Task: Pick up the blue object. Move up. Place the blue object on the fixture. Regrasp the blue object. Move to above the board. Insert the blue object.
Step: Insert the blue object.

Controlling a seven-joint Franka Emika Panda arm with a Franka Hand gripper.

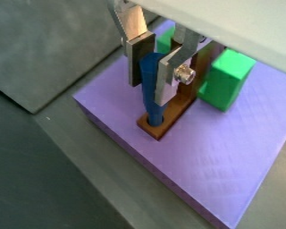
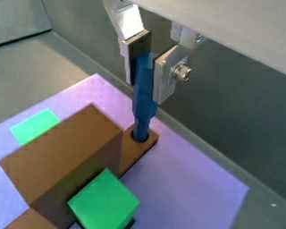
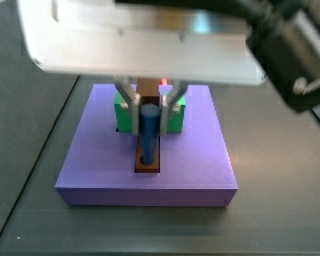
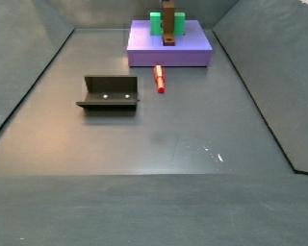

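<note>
My gripper (image 1: pixel 155 72) is shut on the blue object (image 1: pixel 153 98), a slim blue peg held upright between the dark pads. It also shows in a wrist view (image 2: pixel 143 107). The peg's lower end sits in the round hole at the end of the brown bar (image 1: pixel 159 132) on the lavender board (image 1: pixel 193 170). In a side view the gripper (image 3: pixel 151 103) hangs over the board (image 3: pixel 149 175) with the peg (image 3: pixel 149 135) below it. The fixture (image 4: pixel 109 93) stands on the floor, apart from the board (image 4: pixel 189 56). The gripper does not show in that view.
Green blocks (image 1: pixel 229 79) (image 2: pixel 104 201) stand on the board beside the bar. A red peg (image 4: pixel 161 80) lies on the floor between the board and the fixture. Grey walls enclose the floor.
</note>
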